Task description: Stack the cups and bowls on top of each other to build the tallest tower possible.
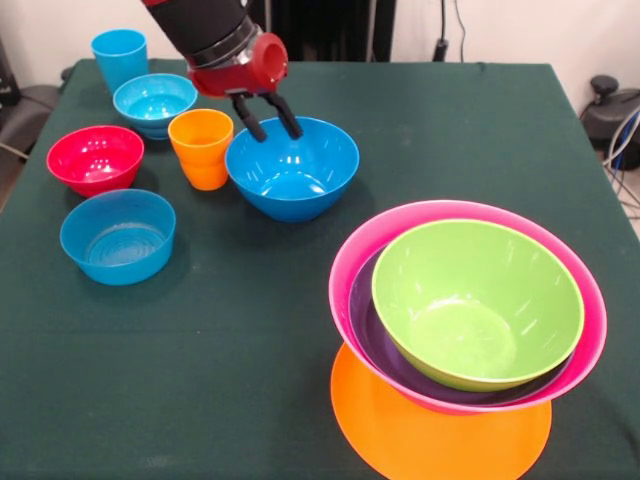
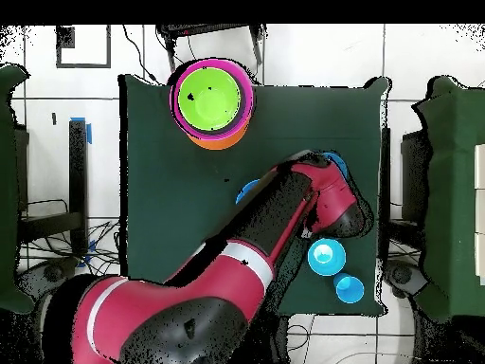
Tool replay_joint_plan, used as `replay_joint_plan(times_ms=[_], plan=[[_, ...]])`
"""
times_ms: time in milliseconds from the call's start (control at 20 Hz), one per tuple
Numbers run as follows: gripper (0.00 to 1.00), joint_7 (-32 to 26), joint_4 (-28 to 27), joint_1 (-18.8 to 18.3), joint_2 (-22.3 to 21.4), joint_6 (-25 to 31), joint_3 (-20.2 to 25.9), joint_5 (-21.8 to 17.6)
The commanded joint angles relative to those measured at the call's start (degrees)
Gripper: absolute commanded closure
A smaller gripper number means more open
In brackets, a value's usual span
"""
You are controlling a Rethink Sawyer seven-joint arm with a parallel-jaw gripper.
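The landmark is the large glossy blue plastic bowl (image 1: pixel 292 166), which sits empty on the dark green tablecloth (image 1: pixel 250 350). The black-fingered gripper (image 1: pixel 266 116) on the red and black arm (image 1: pixel 215 35) hangs over that bowl's far rim with its 2 fingers spread apart and nothing between them. Just beside the blue bowl, on its left in the front view, stands the glossy orange plastic tumbler (image 1: pixel 203 148), upright and empty. Beyond the tumbler sits a small round light blue plastic bowl (image 1: pixel 154 103), with the light blue plastic tumbler (image 1: pixel 120 57) behind it near the table corner. Left of the orange tumbler is the small red plastic bowl (image 1: pixel 95 158), and nearer the camera a 2nd small light blue bowl (image 1: pixel 118 236); all are empty. Well apart from the blue bowl, toward the near right, stands the tower: a flat orange plate (image 1: pixel 440 435) as base, carrying a large pink bowl (image 1: pixel 590 330), which holds a purple bowl (image 1: pixel 372 335), which holds a lime green bowl (image 1: pixel 478 300), tilted and empty.
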Motion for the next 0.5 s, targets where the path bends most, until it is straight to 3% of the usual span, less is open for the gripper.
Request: replay_joint_plan(times_ms=[50,500], plan=[[0.00,11.1,-6.8,2.1,4.5,9.7,3.3,4.2],[0.00,14.4,-9.1,3.3,6.2,12.5,3.2,8.2]])
